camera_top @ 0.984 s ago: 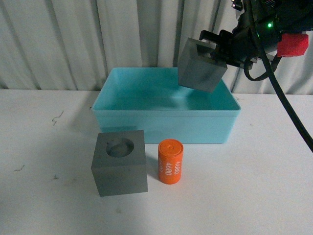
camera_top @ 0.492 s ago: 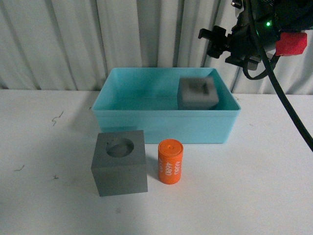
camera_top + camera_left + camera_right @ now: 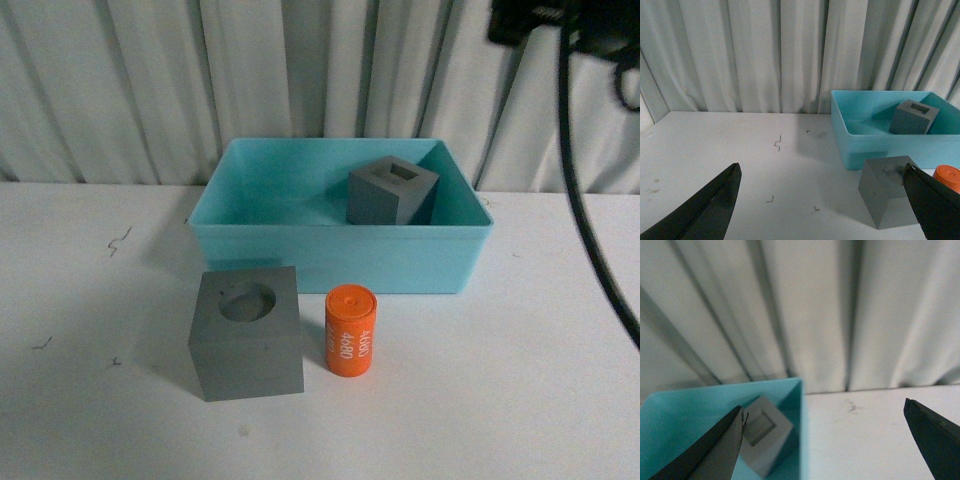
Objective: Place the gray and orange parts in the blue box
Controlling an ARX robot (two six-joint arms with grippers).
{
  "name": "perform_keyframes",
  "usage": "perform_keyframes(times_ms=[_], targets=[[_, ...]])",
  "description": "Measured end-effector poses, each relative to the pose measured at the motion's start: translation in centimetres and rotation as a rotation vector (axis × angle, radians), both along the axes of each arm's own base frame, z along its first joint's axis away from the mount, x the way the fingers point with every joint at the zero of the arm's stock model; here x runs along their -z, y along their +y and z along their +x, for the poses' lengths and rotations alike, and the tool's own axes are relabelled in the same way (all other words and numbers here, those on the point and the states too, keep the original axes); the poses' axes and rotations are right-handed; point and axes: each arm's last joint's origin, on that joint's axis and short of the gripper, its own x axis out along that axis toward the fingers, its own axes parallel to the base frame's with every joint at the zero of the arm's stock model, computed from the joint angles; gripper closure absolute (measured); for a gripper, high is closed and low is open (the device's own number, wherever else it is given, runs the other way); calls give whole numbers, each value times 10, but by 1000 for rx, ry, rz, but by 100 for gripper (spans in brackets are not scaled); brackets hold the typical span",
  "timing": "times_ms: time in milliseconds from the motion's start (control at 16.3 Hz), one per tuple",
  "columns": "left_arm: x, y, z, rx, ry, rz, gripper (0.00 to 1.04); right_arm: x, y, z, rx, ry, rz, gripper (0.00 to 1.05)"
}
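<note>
The blue box [image 3: 335, 262] stands at the back middle of the white table. Inside it, towards its right end, rests the gray cube with a rectangular recess [image 3: 392, 195], turned slightly. In front of the box sit the gray cube with a round recess [image 3: 246, 335] and the upright orange cylinder [image 3: 349, 331] marked "4680". My left gripper [image 3: 821, 166] is open and high over the table, left of the round-recess cube [image 3: 887, 197]. High above the box's right end, my right gripper [image 3: 823, 406] is open and empty, with the boxed cube [image 3: 765, 440] below it.
A pleated white curtain [image 3: 200, 80] closes off the back. The right arm's dark body [image 3: 530, 18] and black cable [image 3: 580, 200] hang at the upper right of the front view. Small dark marks [image 3: 778, 142] dot the tabletop left of the box.
The right gripper let go of the rectangular-recess cube, which dropped into the blue box and settled there. The right arm then rose, mostly leaving the front view.
</note>
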Motion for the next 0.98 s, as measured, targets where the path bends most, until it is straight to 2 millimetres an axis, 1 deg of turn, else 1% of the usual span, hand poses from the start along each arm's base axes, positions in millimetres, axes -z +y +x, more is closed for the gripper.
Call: perform_keyframes(times_ms=[62, 123, 185, 246, 308, 369, 431, 492, 554, 615, 677, 800, 923, 984], targets=[[0, 0, 0, 0, 0, 0, 7, -22, -26, -36, 49, -62, -37, 6], [0, 0, 0, 0, 0, 0, 7, -31, -48, -72, 110, -75, -61, 6], [0, 0, 0, 0, 0, 0, 7, -27, -70, -111, 185, -53, -71, 6], [0, 0, 0, 0, 0, 0, 7, -10, -88, -156, 295, 10, -96, 6], [0, 0, 0, 0, 0, 0, 7, 13, -97, -192, 366, 85, -112, 6], [0, 0, 0, 0, 0, 0, 7, 30, -97, -212, 386, 132, -121, 6], [0, 0, 0, 0, 0, 0, 7, 33, -95, -214, 376, 132, -122, 6], [0, 0, 0, 0, 0, 0, 7, 30, -95, -211, 331, 43, -116, 9], [0, 0, 0, 0, 0, 0, 7, 32, -92, -215, 202, -141, -117, 22], [0, 0, 0, 0, 1, 0, 7, 41, -84, -228, 115, -212, -123, 33], [0, 0, 0, 0, 0, 0, 7, 47, -76, -239, 81, -254, -130, 44], [0, 0, 0, 0, 0, 0, 7, 46, -71, -254, 93, -303, -147, 67], [0, 0, 0, 0, 0, 0, 7, 59, -64, -270, 82, -276, -147, 95], [0, 0, 0, 0, 0, 0, 7, 60, -63, -272, 82, -276, -147, 98]])
